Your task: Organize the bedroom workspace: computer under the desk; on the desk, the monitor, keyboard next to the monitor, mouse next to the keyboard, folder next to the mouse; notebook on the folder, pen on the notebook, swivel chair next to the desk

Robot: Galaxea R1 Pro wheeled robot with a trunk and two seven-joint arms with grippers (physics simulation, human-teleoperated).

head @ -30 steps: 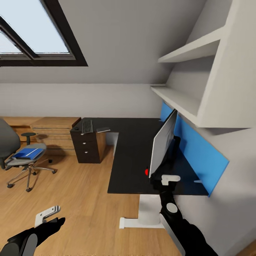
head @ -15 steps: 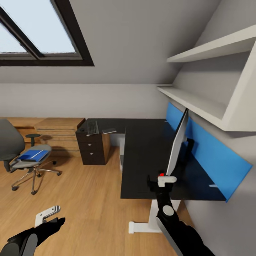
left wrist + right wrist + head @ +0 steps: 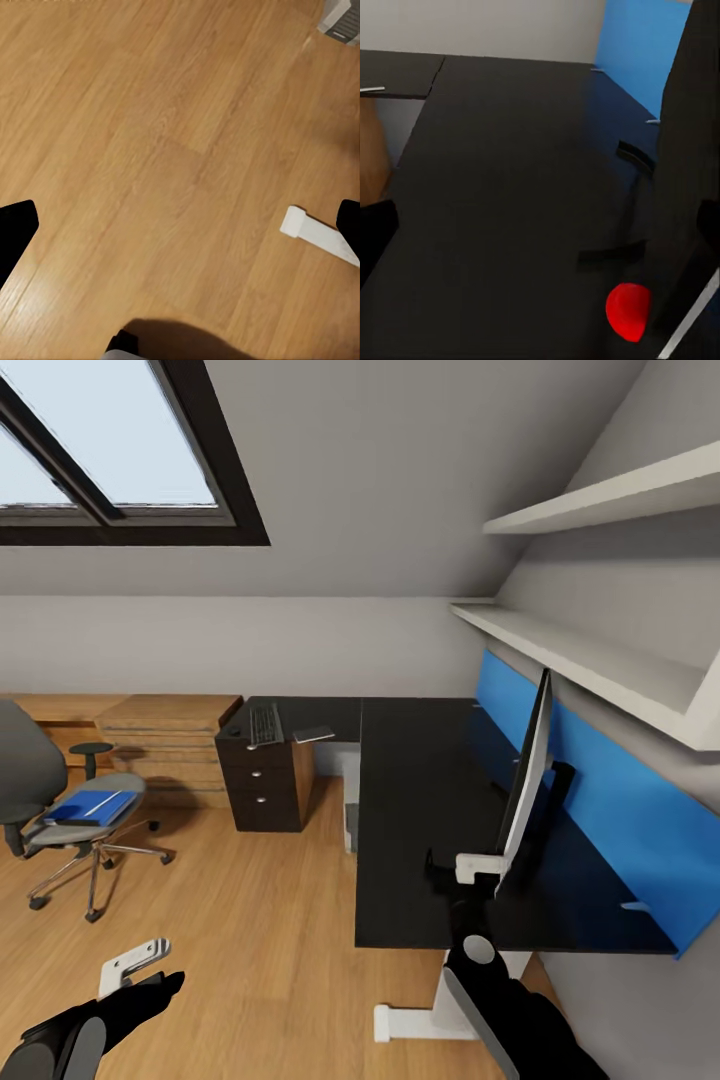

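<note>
Matte-black desk (image 3: 410,810) bears the thin flat monitor (image 3: 527,780), its corner beside the right pincer (image 3: 478,868).

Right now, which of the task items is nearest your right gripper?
The monitor, standing upright on the desk by the blue back panel; the right gripper is at its lower corner. The keyboard lies on the desk's far wing.

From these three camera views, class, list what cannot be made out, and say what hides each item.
1. Monitor, head view: edge-on, so its screen face is hidden; the right gripper covers its lower corner, and whether the jaws are closed is unclear.
2. Swivel chair, head view: backrest cut off by the picture's edge.
3. Keyboard, head view: keys too small to read.
4. Folder, head view: a pale strip lies on it, too small to identify.
</note>
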